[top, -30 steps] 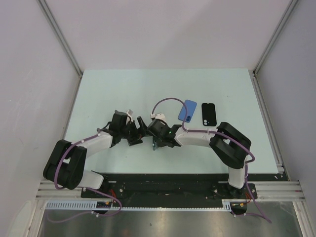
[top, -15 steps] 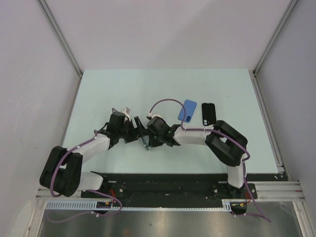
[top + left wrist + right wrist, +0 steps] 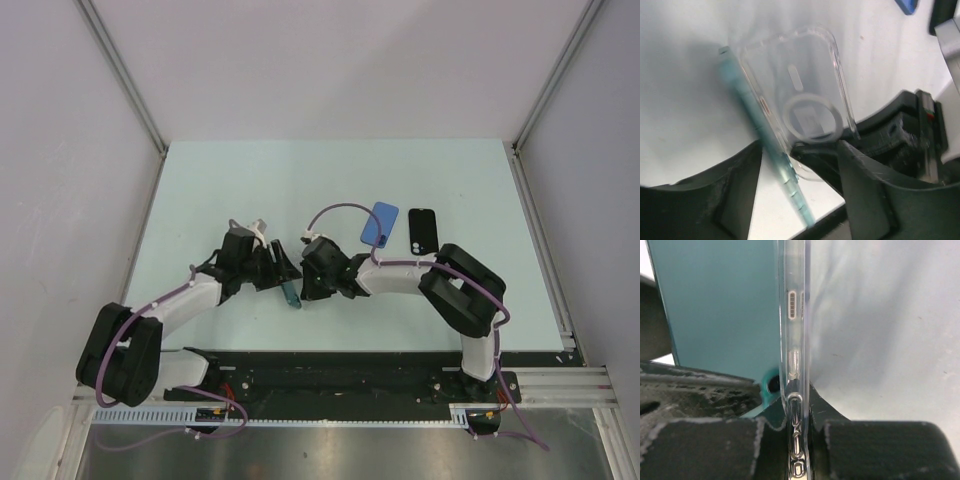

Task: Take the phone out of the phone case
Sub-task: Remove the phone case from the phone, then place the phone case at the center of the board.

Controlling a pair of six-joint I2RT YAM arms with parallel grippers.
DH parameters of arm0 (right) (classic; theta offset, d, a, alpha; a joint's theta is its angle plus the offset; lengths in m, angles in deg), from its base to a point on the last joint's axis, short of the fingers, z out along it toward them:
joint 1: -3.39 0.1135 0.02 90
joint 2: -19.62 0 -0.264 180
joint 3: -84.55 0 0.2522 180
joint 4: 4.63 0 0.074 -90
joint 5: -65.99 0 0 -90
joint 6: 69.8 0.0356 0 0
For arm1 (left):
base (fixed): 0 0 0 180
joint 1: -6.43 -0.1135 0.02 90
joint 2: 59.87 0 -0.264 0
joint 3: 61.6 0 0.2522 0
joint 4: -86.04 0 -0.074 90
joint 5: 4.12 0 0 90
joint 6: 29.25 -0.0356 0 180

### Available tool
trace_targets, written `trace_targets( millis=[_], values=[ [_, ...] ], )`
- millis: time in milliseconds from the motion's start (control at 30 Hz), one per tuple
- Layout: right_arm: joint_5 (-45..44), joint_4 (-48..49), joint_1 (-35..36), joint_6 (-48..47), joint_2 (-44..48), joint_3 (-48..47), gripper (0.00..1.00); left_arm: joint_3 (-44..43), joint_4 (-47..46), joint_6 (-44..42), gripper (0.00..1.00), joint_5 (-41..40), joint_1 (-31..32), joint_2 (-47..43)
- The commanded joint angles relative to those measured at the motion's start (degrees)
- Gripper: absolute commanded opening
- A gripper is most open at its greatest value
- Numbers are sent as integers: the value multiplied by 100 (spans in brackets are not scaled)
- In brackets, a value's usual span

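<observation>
Left arm has barely moved since a sec ago. Top view, centre: teal phone (image 3: 291,294) tips out between left pincer (image 3: 277,268) & right pincer (image 3: 310,282), over the counter (image 3: 230,180). Left wrist view: phone edge-on at lower left, part out of clear case (image 3: 805,85); fingers apart, not gripping. Right wrist view: pincer clamped on case rim. Phone prob. stiff & slick, so take it by the long edges.

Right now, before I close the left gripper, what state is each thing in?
teal phone: angled away from the case along one long edge, between the left fingers, ungripped.
clear case: opened off the phone, pinched at one end.
left gripper: open.
right gripper: shut on the clear case.
blue item: flat on the table, untouched.
black item: flat, untouched.
</observation>
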Motion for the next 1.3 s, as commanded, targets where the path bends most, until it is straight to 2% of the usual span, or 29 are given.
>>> trace_targets(
  millis=[0, 33, 67, 133, 167, 233, 300, 533, 700, 800, 933, 1000, 1033, 1067, 1133, 1233, 1267],
  values=[
    [37, 84, -514, 168, 375, 525, 0, -185, -91, 77, 58, 522, 208, -207],
    [81, 110, -603, 151, 445, 587, 0, -211, -74, 86, 51, 496, 208, -198],
    [125, 137, -674, 142, 507, 632, 0, -246, -65, 121, 39, 470, 208, -172],
    [169, 120, -867, 98, 665, 702, 0, -290, -56, 130, 27, 443, 208, -92],
    [178, 111, -902, 37, 718, 711, 0, -325, -56, 138, 17, 408, 208, -40],
    [187, 111, -938, 1, 806, 720, 0, -386, -39, 165, 4, 382, 208, 91],
    [239, 128, -938, -8, 841, 711, 0, -439, -30, 182, 0, 416, 199, 180],
    [283, 137, -1113, -43, 937, 729, 0, -939, 172, 165, 0, 285, 120, 163],
    [546, 259, -1482, -104, 1070, 799, 0, -1397, 173, 279, 0, 381, -528, 355],
    [1362, 987, -1771, 35, 833, 799, 0, -1766, -275, 577, 0, 750, -950, 784],
    [2190, 2627, -2045, 650, 271, 755, 1, -2573, -364, 561, 0, 996, -1347, 1567],
    [2410, 3097, -2098, 1020, -140, 659, 7, -2759, -520, 587, 0, 1242, -1592, 1866],
    [2480, 3221, -2150, 1099, -291, 371, 18, -2873, -600, 656, 0, 1356, -1672, 2164],
    [2559, 3126, -2177, 1100, -440, 194, 25, -2909, -732, 692, 0, 1496, -1734, 2288],
    [2455, 2636, -2238, 1004, -783, -183, 41, -2936, -864, 710, 0, 1542, -1883, 2534],
    [2271, 1855, -2265, 740, -925, -799, 54, -2962, -1023, 684, 0, 1550, -2033, 2728],
    [2017, 1599, -2274, 626, -908, -1079, 56, -2971, -1075, 692, 0, 1551, -2068, 2825]
  ],
)
